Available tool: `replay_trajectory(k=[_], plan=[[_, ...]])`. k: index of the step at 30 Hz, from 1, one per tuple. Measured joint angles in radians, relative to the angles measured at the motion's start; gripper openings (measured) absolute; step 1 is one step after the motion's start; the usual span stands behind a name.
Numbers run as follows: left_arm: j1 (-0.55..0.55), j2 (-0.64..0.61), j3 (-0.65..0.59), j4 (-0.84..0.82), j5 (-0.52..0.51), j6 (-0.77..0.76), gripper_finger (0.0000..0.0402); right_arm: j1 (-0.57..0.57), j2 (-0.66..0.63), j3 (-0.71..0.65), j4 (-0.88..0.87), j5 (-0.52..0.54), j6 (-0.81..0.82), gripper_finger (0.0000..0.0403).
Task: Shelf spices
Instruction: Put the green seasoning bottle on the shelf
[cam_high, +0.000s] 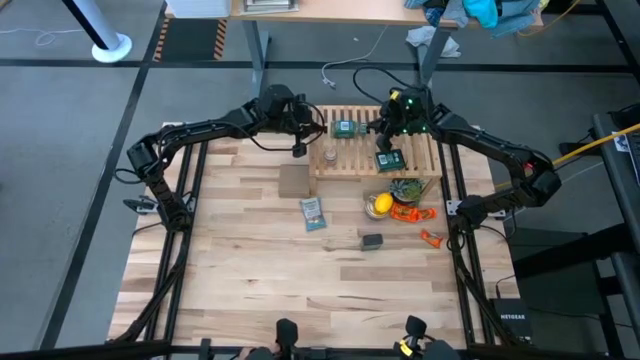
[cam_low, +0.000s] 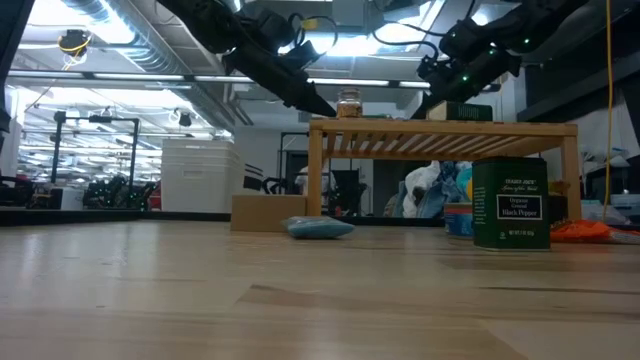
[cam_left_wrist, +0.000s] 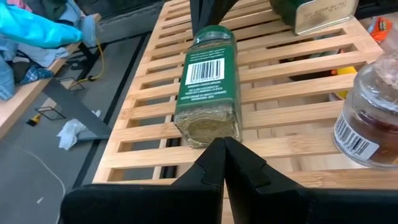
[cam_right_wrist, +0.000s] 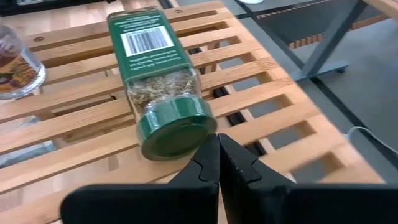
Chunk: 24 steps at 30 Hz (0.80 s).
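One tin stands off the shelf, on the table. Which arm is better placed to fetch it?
Right, probably: the tin lies on the right half, nearer the right gripper than the left gripper; both are shut beside the bottle on the shelf.

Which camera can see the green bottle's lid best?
The right wrist view: the green bottle lies on the shelf, its lid facing the camera. The left wrist view shows its bottom and barcode, the high view a small shape; the low view doesn't clearly show it.
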Motion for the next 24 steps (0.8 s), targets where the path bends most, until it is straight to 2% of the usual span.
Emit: replay_trajectory(k=[11,24], plan=[[-0.012,0.001,0.0,-0.014,0.009,-0.002,0.0,0.0,0.058,0.0,0.078,-0.064,0.008,0.0001],[-0.009,0.031,0.0,-0.021,0.013,0.001,0.0,0.004,0.058,0.0,0.101,-0.074,0.024,0.0001]])
